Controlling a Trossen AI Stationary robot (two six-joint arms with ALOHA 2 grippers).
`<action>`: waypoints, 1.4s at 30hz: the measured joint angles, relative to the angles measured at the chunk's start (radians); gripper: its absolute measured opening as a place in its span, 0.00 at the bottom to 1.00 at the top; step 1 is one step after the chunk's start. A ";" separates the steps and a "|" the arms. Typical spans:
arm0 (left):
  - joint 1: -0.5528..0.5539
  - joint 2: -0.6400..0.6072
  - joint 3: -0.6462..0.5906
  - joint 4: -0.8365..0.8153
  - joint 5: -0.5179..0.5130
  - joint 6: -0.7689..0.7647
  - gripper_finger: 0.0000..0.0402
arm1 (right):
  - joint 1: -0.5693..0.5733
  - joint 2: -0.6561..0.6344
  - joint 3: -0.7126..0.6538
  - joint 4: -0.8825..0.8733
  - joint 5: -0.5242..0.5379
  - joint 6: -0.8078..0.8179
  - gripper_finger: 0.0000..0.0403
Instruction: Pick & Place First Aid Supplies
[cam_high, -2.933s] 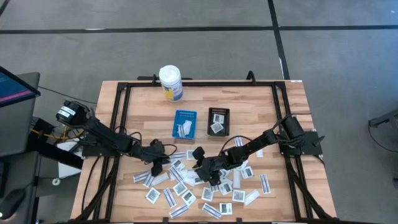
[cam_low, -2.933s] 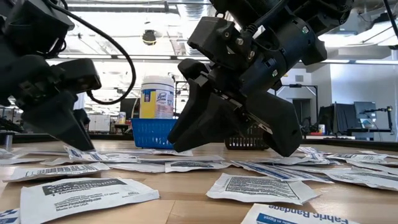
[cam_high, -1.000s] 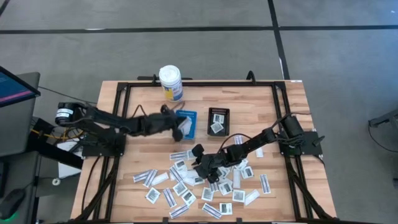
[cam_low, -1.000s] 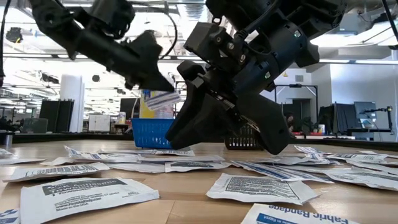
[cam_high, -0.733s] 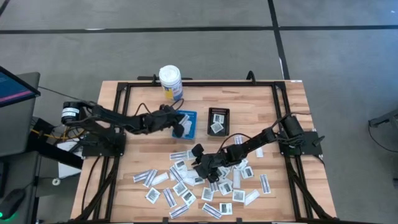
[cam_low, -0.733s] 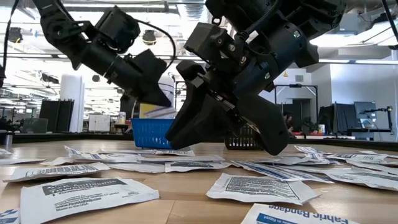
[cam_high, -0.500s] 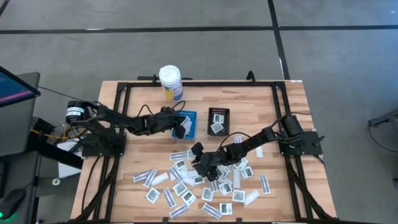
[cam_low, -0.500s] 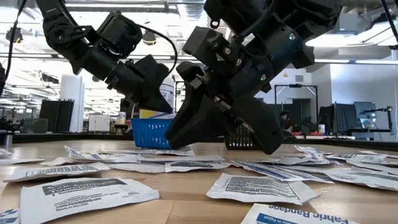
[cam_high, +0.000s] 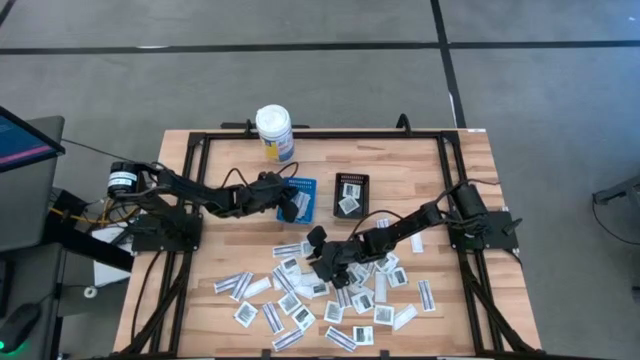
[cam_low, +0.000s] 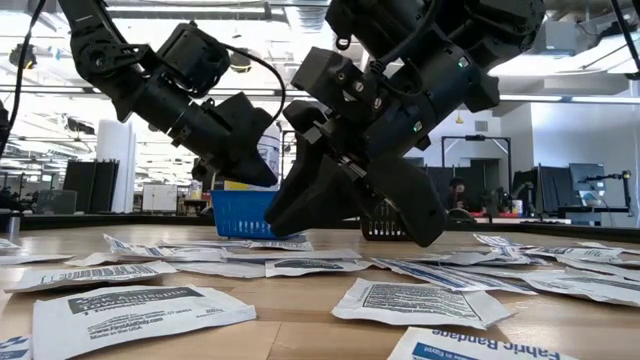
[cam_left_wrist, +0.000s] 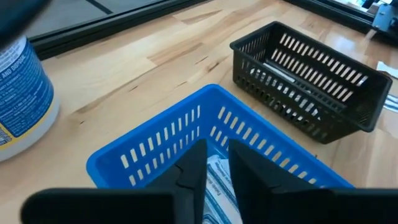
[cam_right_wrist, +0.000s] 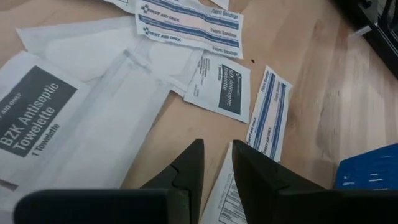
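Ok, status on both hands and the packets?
Left hand open over blue tray, packet in tray below it. Right hand low over loose packets. Nothing in the way.

Black arms (cam_high: 200, 196) (looping cables).

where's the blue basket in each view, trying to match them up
High view: the blue basket sits at table centre, left of the black basket, under the left hand.
Low view: mid-distance behind the arms, just left of centre.
Left wrist view: fills the lower middle, packets inside.
Right wrist view: only a blue corner at the lower right edge.
Shared landmark: the black basket beside it, though not in the right wrist view.
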 joint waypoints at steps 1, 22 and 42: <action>-0.003 0.000 0.000 0.001 0.000 0.000 0.19 | 0.000 0.000 0.000 0.000 0.000 -0.008 0.19; -0.357 -0.023 0.001 0.047 0.251 -0.055 0.19 | -0.008 0.000 0.000 0.006 0.000 -0.008 0.19; -0.477 -0.023 0.000 -0.432 0.021 -0.376 0.18 | -0.065 0.000 0.000 0.154 0.000 0.328 0.19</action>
